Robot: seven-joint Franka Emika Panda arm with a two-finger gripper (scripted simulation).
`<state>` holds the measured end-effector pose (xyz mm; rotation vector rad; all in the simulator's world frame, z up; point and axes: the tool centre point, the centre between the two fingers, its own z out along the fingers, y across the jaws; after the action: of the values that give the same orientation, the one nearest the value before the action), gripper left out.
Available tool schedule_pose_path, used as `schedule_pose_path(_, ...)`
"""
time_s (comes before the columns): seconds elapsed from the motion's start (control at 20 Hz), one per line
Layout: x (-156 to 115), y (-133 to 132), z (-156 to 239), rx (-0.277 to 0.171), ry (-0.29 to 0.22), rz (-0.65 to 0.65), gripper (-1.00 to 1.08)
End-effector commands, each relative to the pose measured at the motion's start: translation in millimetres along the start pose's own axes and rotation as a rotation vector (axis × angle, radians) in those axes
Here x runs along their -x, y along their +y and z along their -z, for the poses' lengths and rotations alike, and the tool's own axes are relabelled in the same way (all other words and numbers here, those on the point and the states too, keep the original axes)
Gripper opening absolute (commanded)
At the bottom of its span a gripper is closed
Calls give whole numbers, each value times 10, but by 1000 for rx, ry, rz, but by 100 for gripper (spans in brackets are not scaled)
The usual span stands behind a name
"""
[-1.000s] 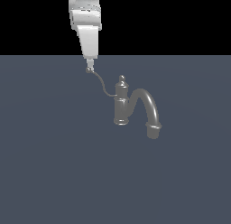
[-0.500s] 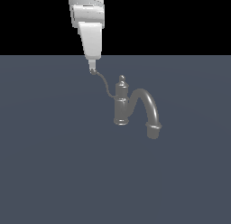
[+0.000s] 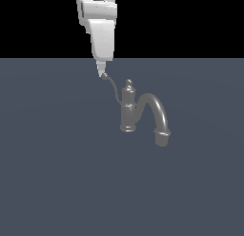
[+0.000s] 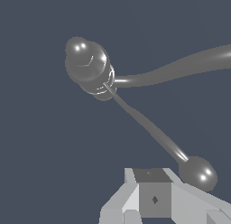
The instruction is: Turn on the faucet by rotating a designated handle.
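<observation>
One gripper [image 3: 101, 74], white, fingertips at ball tip [image 3: 103, 76] of handle [image 3: 114, 90]; finger spread not discernible in either view. Handle: thin S-curved lever, running from tip toward 4 o'clock into body of faucet [image 3: 128, 111] below knob finial [image 3: 128, 82]. Gooseneck spout [image 3: 157, 113] arching off toward 3 o'clock, mouth down. Progress: contact apparently made, rotation judged only begun, most of turn remaining. Change against earlier frames: gripper and ball tip shifted slightly toward 3 o'clock; faucet body unmoved.

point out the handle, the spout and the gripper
handle [image 3: 114, 90], exterior view, middle of the thin curved lever
spout [image 3: 157, 109], exterior view, top of the thick arch
gripper [image 3: 101, 73], exterior view, fingertips at the handle's ball tip
</observation>
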<state>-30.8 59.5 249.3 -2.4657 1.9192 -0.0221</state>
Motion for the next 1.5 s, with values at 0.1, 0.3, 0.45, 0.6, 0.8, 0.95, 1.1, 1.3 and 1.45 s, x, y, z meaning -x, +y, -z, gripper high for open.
schedule_pose_path(0.1,-223,201,-22,10,1,-15,-100)
schedule_pose_path(0.3,-346,351,-32,14,0,-14,-100)
schedule_pose_path(0.45,-440,465,-40,18,0,-13,-100)
schedule_pose_path(0.6,-537,581,-47,21,-1,-12,-100)
schedule_pose_path(0.8,-530,494,40,-4,3,3,-100)
schedule_pose_path(0.95,-698,508,25,1,3,1,-100)
schedule_pose_path(1.1,-861,522,10,5,2,-2,-100)
schedule_pose_path(1.3,-1073,541,-8,10,1,-5,-100)
schedule_pose_path(1.45,-1228,555,-22,14,1,-7,-100)
